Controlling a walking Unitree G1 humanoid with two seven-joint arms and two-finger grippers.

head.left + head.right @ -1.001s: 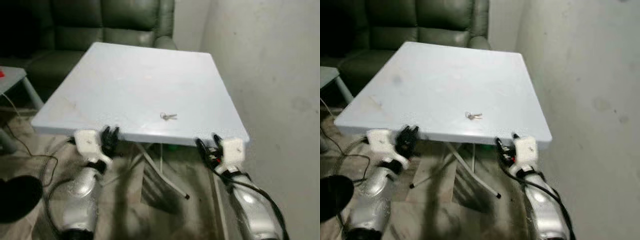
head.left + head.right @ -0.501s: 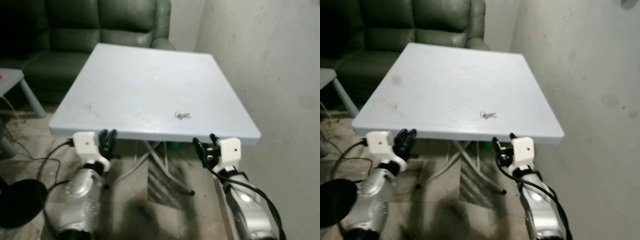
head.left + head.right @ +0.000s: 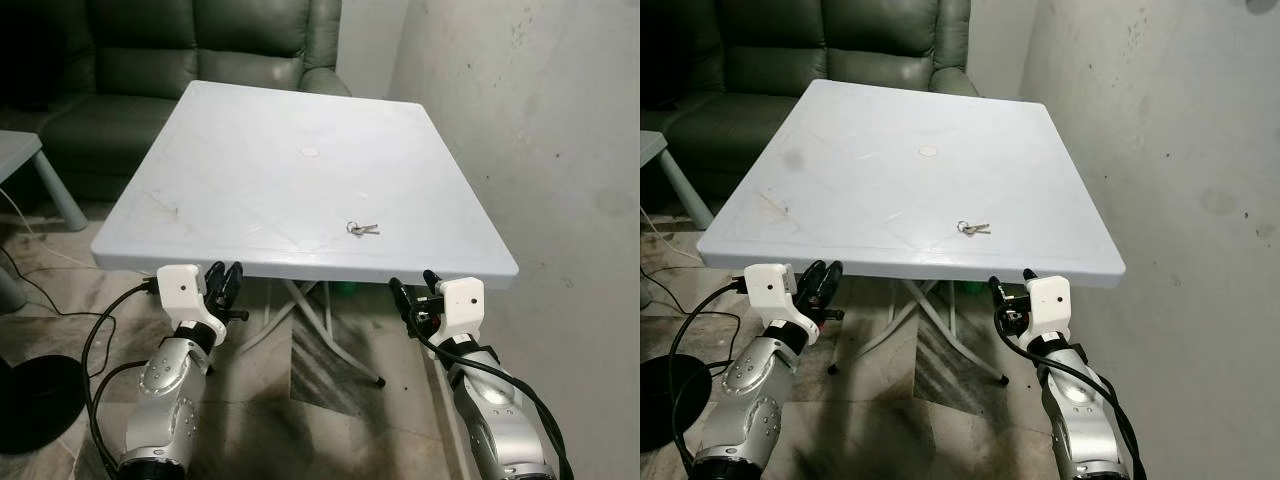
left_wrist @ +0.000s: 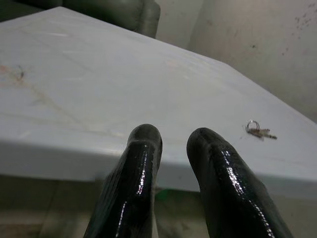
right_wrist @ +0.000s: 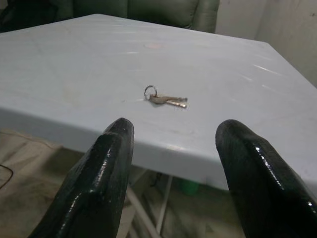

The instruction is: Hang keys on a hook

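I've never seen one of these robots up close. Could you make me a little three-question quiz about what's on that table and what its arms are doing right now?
1. True or false: the keys lie on the white table, held by neither end effector.
2. Which end effector is nearer the keys? A) the left end effector B) the right end effector C) both equally
3. Fill in the missing word: behind the table stands a dark green ____.

Key
1. True. The keys rest alone near the table's front edge; both end effectors sit just in front of that edge.
2. B. The keys lie toward the robot's right, and the right wrist view looks almost straight at them between wide-open fingers.
3. Sofa.
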